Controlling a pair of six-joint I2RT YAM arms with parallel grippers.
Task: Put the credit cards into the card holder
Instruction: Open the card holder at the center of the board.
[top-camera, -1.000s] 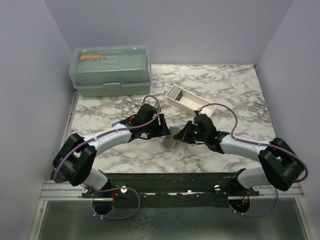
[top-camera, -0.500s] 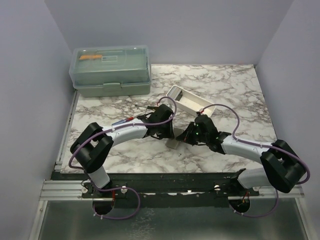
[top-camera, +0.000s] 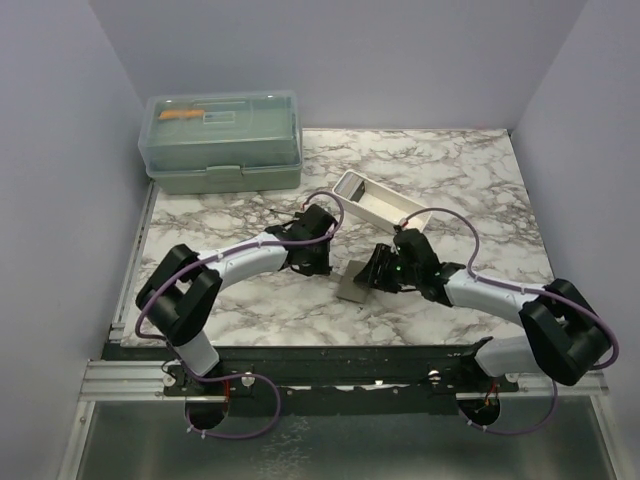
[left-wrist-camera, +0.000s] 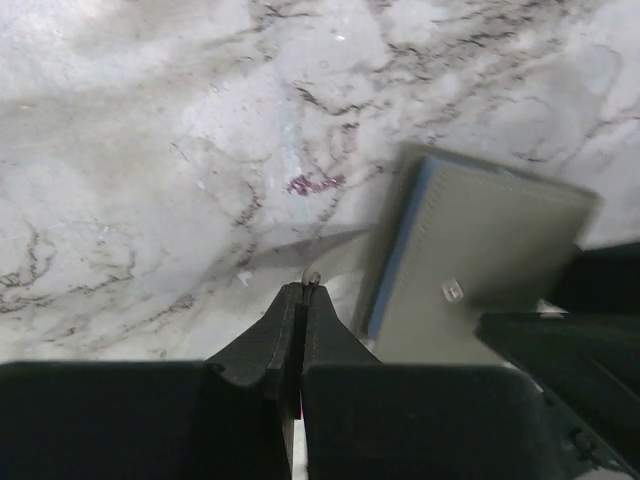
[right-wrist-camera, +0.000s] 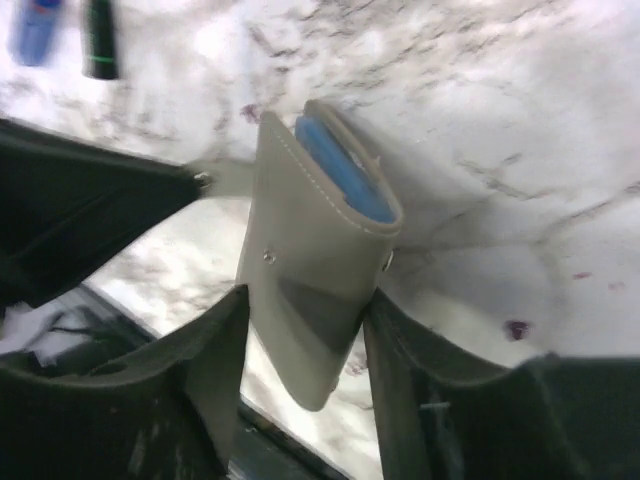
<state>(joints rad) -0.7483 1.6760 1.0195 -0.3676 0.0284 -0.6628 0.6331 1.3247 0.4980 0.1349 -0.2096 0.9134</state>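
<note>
- Grey-olive holder (right-wrist-camera: 310, 240) has its near end between the two fingers of the right claw (right-wrist-camera: 305, 300), and its far end points away from that claw.
- Right claw: the jaws stand apart, with one finger at each long edge of the holder. Whether they press on it or only stand beside it, I cannot tell.
- Blue card (right-wrist-camera: 340, 165) sits inside the holder, at the end far from the right claw. Only its edge shows out.
- Left claw (left-wrist-camera: 302, 292) is closed, the fingers pinching the thin tab of the holder.
- From the left claw, the holder lies just ahead and to the right, joined to the tips by its tab. The blue edge of the card is on the side toward this claw.
- Both claws are low over the marble table (left-wrist-camera: 150, 150) and face each other, with the holder between them.
- White tray (top-camera: 380, 205) is beyond the right claw, and the green box (top-camera: 222, 140) is well beyond the left claw.
</note>
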